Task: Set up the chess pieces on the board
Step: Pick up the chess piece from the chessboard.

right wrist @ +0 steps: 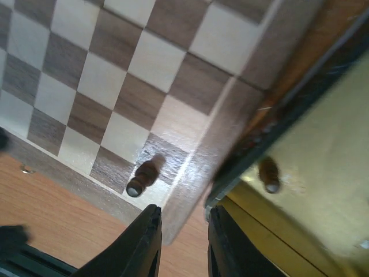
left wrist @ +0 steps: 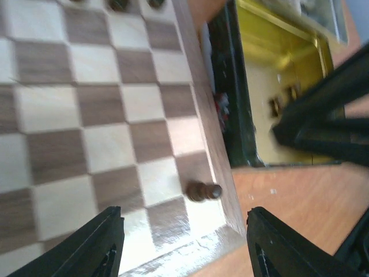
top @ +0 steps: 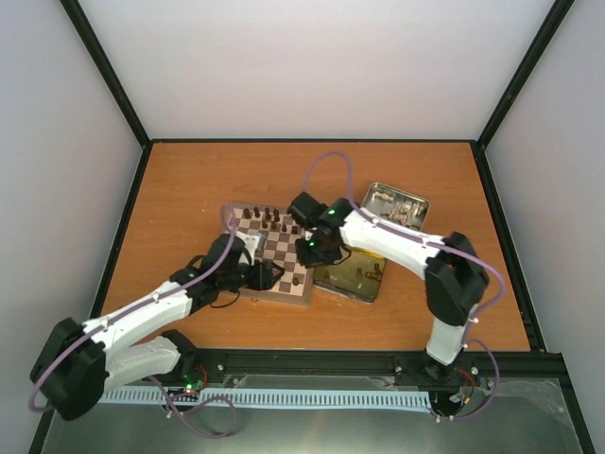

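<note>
Left gripper point(left wrist: 184, 239) fingers closest to lens: spread wide, nothing between them. Dark chess piece point(left wrist: 203, 190) looks upright just ahead of it, on corner square of board point(left wrist: 115, 115), right by border. Right gripper point(right wrist: 181, 242): narrow gap, empty. Dark chess piece sits ahead-left of it, second piece point(right wrist: 268, 176) ahead-right inside gold-lined tin point(right wrist: 323, 133). We judge pieces light, stiff, smooth, easy to tip. We'd pinch slim waist under head, straight from above, soft squeeze. A knock likely sends it onto bench point(left wrist: 300, 202).
</note>
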`<act>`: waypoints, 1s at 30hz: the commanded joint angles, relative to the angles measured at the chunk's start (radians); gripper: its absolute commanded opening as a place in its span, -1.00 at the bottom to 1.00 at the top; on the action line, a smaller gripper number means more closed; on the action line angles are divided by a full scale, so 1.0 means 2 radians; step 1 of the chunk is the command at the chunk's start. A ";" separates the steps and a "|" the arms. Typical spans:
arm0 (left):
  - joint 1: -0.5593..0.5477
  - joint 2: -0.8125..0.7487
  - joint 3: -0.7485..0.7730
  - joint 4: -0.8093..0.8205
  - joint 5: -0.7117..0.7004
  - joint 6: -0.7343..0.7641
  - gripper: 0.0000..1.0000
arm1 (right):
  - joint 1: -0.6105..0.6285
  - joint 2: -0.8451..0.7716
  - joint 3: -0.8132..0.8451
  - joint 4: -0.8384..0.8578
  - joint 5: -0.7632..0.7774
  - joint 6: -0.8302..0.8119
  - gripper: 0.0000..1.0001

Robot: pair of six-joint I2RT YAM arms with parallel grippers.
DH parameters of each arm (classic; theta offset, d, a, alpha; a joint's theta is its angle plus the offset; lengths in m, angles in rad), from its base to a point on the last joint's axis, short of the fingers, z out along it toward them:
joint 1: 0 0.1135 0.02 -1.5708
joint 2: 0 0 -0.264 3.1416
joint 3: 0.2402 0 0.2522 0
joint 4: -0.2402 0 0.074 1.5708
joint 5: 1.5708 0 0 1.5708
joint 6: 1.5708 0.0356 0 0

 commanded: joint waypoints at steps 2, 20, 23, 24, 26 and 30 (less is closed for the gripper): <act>-0.056 0.055 0.039 0.010 -0.021 0.010 0.18 | -0.034 -0.085 -0.071 0.058 0.058 0.054 -0.50; -0.092 0.191 0.108 -0.011 -0.013 0.003 -0.10 | -0.070 -0.153 -0.166 0.102 0.053 0.053 -0.49; -0.095 0.207 0.120 -0.025 -0.018 0.002 -0.23 | -0.072 -0.156 -0.172 0.106 0.052 0.051 -0.49; -0.096 0.210 0.125 -0.032 -0.022 0.001 -0.25 | -0.073 -0.157 -0.173 0.107 0.052 0.051 -0.49; -0.097 0.215 0.132 -0.039 -0.026 0.001 -0.31 | -0.075 -0.159 -0.177 0.110 0.052 0.049 -0.49; -0.098 0.226 0.148 -0.064 -0.035 0.004 -0.43 | -0.078 -0.164 -0.184 0.116 0.052 0.046 -0.49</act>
